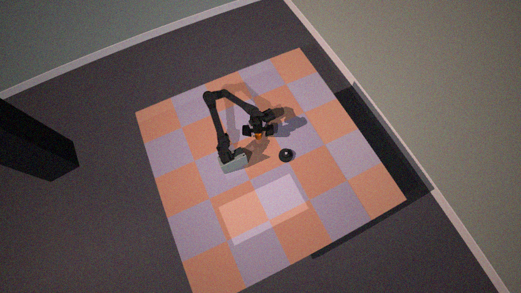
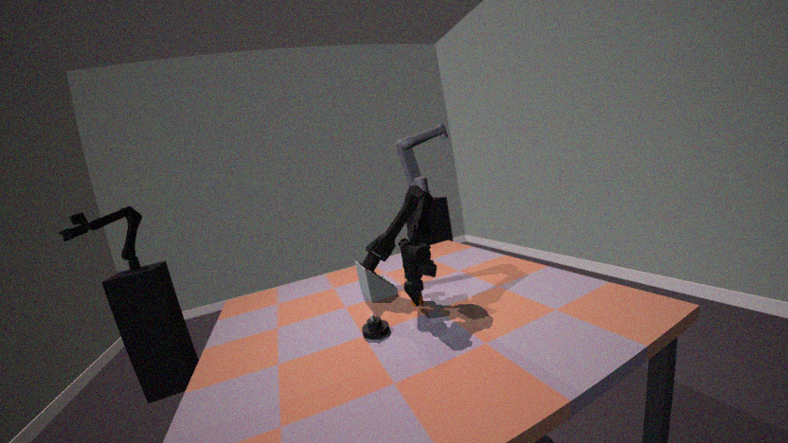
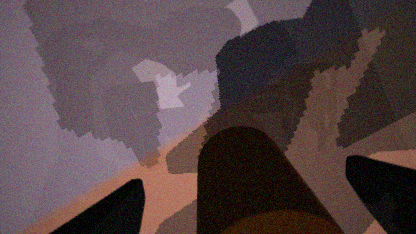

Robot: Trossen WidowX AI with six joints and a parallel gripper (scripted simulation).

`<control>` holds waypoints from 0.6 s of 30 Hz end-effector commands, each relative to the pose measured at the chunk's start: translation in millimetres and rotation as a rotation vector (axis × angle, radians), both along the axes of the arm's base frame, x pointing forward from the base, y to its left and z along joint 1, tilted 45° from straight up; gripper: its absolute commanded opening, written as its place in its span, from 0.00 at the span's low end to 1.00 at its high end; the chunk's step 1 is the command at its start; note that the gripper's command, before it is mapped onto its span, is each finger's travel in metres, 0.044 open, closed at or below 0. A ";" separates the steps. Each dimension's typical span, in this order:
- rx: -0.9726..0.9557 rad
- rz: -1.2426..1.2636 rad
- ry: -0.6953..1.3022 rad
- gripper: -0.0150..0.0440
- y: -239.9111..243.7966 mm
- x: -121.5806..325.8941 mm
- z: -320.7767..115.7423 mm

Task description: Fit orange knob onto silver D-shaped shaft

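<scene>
The orange knob (image 1: 258,136) (image 2: 420,301) stands upright on the table. In the wrist view the knob (image 3: 282,224) shows its orange top at the bottom edge and its side in dark shadow. My gripper (image 1: 258,133) (image 2: 417,302) (image 3: 244,176) points down and is open, one finger on each side of the knob, with gaps visible between them in the wrist view. The black round pedestal (image 1: 283,159) (image 2: 376,332) stands apart from the knob, with the small silver shaft (image 1: 286,153) (image 2: 375,317) upright at its centre. The knob's hole and the shaft's flat side cannot be made out.
The arm's pale wedge-shaped base (image 1: 234,163) (image 2: 374,286) stands near the knob and pedestal. The checkered table (image 1: 382,189) (image 2: 331,385) has a bright light patch. Arm shadows fall around the knob. A black pillar (image 1: 36,149) and another arm on a black stand (image 2: 149,330) are off the table.
</scene>
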State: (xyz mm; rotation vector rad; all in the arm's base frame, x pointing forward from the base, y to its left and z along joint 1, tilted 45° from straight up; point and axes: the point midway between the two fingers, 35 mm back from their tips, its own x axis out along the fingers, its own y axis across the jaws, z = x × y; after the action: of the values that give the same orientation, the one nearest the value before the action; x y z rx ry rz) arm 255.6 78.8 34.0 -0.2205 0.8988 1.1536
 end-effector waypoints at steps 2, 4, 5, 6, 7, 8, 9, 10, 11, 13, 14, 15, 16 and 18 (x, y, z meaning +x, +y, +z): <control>0.007 -0.005 0.010 0.87 2.2 -0.7 -3.4; 0.007 -0.005 0.010 0.78 2.2 -0.7 -3.4; 0.007 -0.005 0.010 0.73 2.2 -0.7 -3.4; 0.007 -0.005 0.010 0.69 2.2 -0.7 -3.4; 0.007 -0.005 0.010 0.64 2.2 -0.7 -3.4; 0.007 -0.005 0.010 0.60 2.2 -0.7 -3.4; 0.007 -0.005 0.010 0.56 2.2 -0.7 -3.4; 0.007 -0.005 0.010 0.51 2.2 -0.7 -3.4; 0.007 -0.005 0.010 0.50 2.2 -0.7 -3.4; 0.007 -0.005 0.010 0.48 2.2 -0.7 -3.4; 0.007 -0.005 0.010 0.47 2.2 -0.7 -3.4; 0.007 -0.005 0.010 0.45 2.2 -0.7 -3.4; 0.007 -0.005 0.010 0.41 2.2 -0.7 -3.4; 0.005 -0.005 0.011 0.32 0.8 -0.5 -2.5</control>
State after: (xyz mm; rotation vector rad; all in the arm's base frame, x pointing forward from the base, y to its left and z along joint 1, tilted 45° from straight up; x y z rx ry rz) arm 254.8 80.7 31.0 -0.2134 0.9024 1.1546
